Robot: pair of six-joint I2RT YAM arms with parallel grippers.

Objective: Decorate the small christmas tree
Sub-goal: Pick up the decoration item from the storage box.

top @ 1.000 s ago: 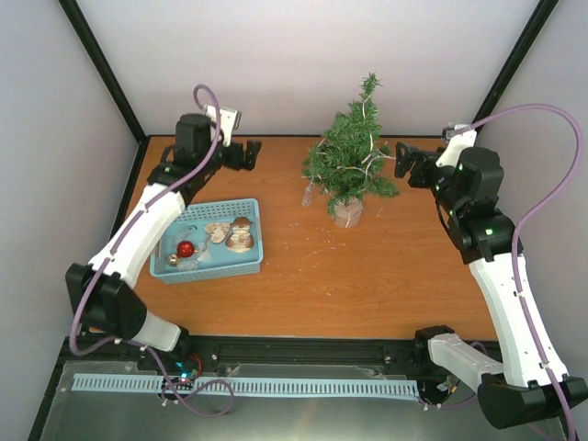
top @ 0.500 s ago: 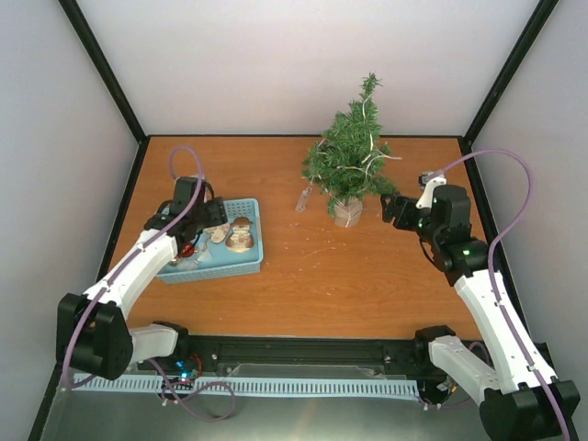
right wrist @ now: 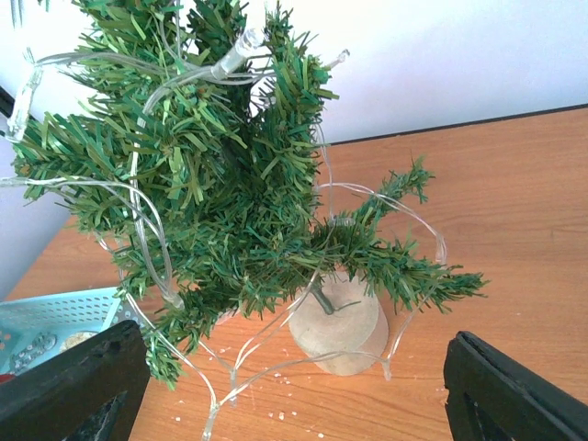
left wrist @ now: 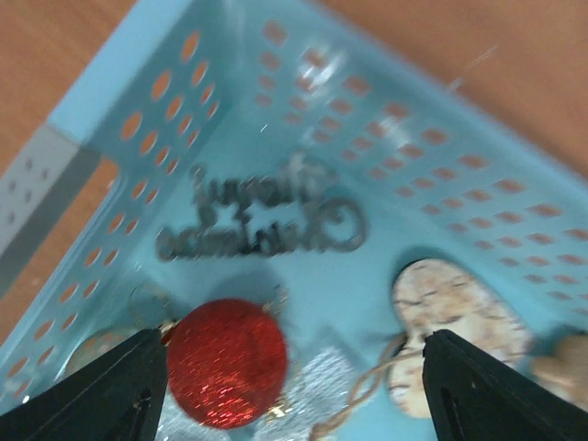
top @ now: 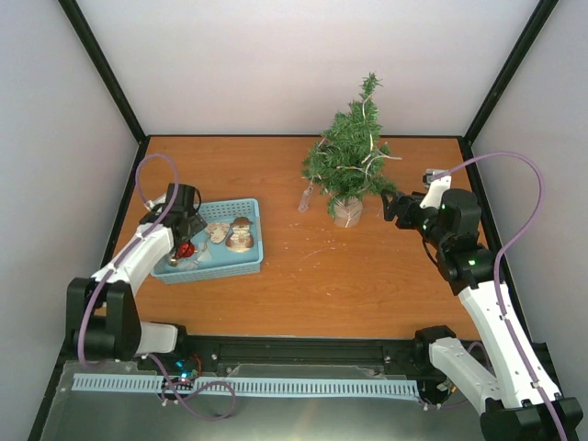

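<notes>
Just dipped left claw (top: 190,223), spread wide, into basket (top: 213,269) beside red bauble (left wrist: 225,361); brought right claw (top: 393,207), also spread, facing the small christmas tree (top: 352,161). Likely picking ornament next.

Count: small christmas tree (top: 349,161) ×1, carrying light string (right wrist: 231,53) ×1. Blue basket (top: 225,204) ×1. In it: red glitter bauble (left wrist: 225,361) ×1, silver "Merry Christmas" script (left wrist: 257,220) ×1, wooden slice ornaments (left wrist: 455,317) ×2 clearly seen. Other pieces too blurred to count.

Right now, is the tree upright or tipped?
Upright. The small christmas tree stands on its round base, trunk rising straight from it, tip pointing up.
</notes>
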